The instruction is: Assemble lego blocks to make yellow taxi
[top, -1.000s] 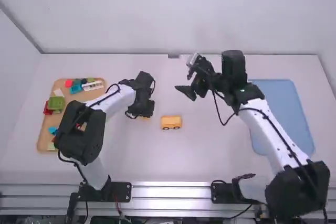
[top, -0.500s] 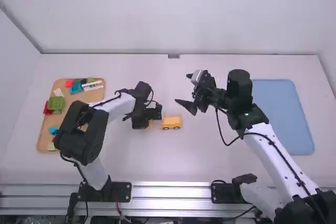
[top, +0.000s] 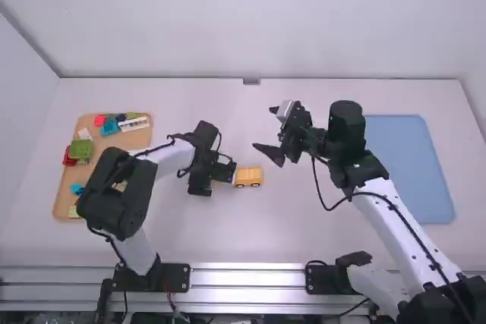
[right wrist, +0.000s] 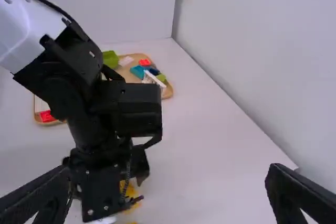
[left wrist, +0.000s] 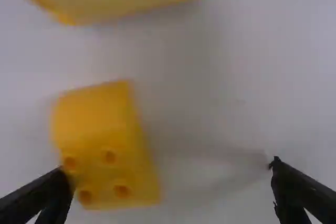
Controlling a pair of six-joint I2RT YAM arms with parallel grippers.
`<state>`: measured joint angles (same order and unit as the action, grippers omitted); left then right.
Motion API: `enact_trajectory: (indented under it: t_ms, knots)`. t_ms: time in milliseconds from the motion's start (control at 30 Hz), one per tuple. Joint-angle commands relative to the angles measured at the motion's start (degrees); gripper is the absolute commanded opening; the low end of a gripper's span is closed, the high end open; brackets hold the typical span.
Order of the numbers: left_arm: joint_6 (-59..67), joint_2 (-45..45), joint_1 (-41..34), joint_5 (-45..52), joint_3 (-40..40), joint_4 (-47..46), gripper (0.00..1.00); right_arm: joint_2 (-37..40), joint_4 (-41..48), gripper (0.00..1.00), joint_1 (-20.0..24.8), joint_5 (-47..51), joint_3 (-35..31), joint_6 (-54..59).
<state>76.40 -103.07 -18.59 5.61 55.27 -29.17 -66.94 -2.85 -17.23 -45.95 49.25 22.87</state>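
Left gripper (top: 203, 180): positioned left of yellow car body (top: 248, 178); fingers wide apart, studded yellow block (left wrist: 107, 153) near one fingertip. Right gripper (top: 263, 127): positioned beyond car body; fingers wide apart. Tray (top: 114, 139): well left of car body.

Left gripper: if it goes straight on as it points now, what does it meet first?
Probably the small yellow block: it sits mostly between the open fingers of the left gripper, close by one fingertip. Beyond is the table. Depth is unclear, so contact isn't certain.
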Motion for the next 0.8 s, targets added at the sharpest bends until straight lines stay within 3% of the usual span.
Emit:
enact_trajectory:
  t_ms: [0,100,200,300,433,633,767]
  knots:
    - [1.79,2.56,1.05,4.74,3.52,-4.9,0.99,0.68,-0.24,0.98,0.24,-0.57,-0.28,-0.37]
    - [5.16,3.78,3.43,10.82,6.54,-9.66,0.99,0.68,-0.15,0.98,0.87,-0.59,-0.26,-0.42]
    - [11.61,4.28,10.19,26.05,8.92,-13.92,0.99,0.66,0.48,0.98,1.66,-0.74,-0.28,-0.37]
    - [9.9,4.17,15.93,38.56,8.04,-13.33,0.99,0.61,0.63,0.98,2.43,-0.61,-0.55,-0.61]
    - [2.36,3.69,20.39,44.89,6.05,-11.26,0.99,0.63,0.0,0.98,2.67,-0.55,-2.19,0.85]
    - [-11.04,3.69,22.29,46.18,3.15,-11.5,0.99,0.61,0.22,0.98,2.62,-0.61,-3.72,4.9]
    - [-1.14,3.69,20.87,46.14,-2.89,-7.15,0.99,0.63,0.31,0.98,2.64,-0.52,-3.93,7.19]
